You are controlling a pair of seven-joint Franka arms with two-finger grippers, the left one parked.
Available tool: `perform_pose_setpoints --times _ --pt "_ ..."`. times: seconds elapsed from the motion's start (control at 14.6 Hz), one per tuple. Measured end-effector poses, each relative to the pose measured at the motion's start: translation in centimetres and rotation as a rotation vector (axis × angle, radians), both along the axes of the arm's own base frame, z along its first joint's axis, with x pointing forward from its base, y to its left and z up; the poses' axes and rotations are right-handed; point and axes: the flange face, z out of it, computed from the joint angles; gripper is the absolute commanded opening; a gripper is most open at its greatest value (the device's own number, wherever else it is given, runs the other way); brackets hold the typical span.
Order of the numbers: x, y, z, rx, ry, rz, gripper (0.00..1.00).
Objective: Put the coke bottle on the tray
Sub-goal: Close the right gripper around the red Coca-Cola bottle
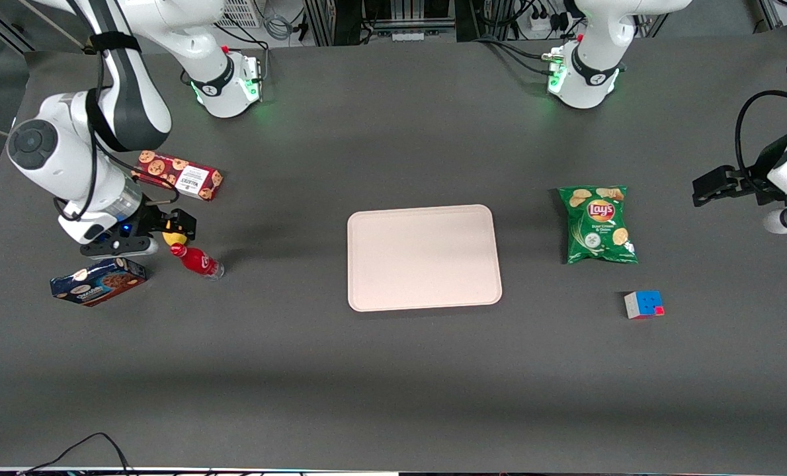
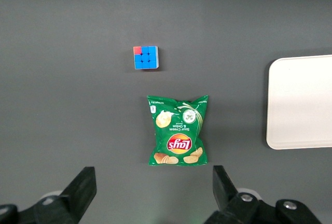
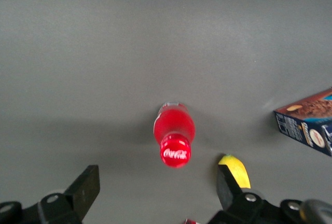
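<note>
Front view, clock directions read with twelve pointing away from the front camera.

Nearest the camera, toward the parked arm's end of the dark counter (image 1: 393, 383), lies a colour cube (image 1: 644, 305). At the working arm's end rests a blue snack box (image 1: 98, 281), tilted on the surface.

The coke bottle (image 1: 199, 262) stands on the counter at the box's two o'clock, close to it but apart, red cap uppermost. It is not on the tray (image 1: 424, 257), which lies mid-counter, well apart at the bottle's three o'clock, with nothing on it.

A green bag of crisps (image 1: 597, 224) lies flat at the tray's two o'clock, at the cube's eleven o'clock.

A yellow lump (image 1: 174, 238) sits just beside the bottle, at its eleven o'clock.

The gripper (image 1: 176, 226) hovers high over the lump. In the right wrist view the gripper (image 3: 158, 185) has its fingers (image 3: 85, 185) spread wide and grasps nothing. The bottle's cap shows between the two fingers, clear of both.

Farthest off, a red biscuit box (image 1: 179, 175) lies at the bottle's twelve o'clock.
</note>
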Motion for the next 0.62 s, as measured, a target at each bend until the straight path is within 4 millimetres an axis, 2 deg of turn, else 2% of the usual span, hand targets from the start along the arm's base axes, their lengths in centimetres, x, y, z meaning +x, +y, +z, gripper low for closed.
perform_pose_setpoints --times 0.27,0.48,0.55,0.62 --pt "0.3 0.0 -3.5 0.000 -0.017 0.011 1.00" --pt "0.1 0.0 -5.3 -0.001 -0.015 0.012 1.00" --pt "0.1 -0.1 -5.6 -0.002 -0.015 0.017 0.98" --pt "0.0 -0.1 -5.7 -0.002 -0.015 0.025 0.85"
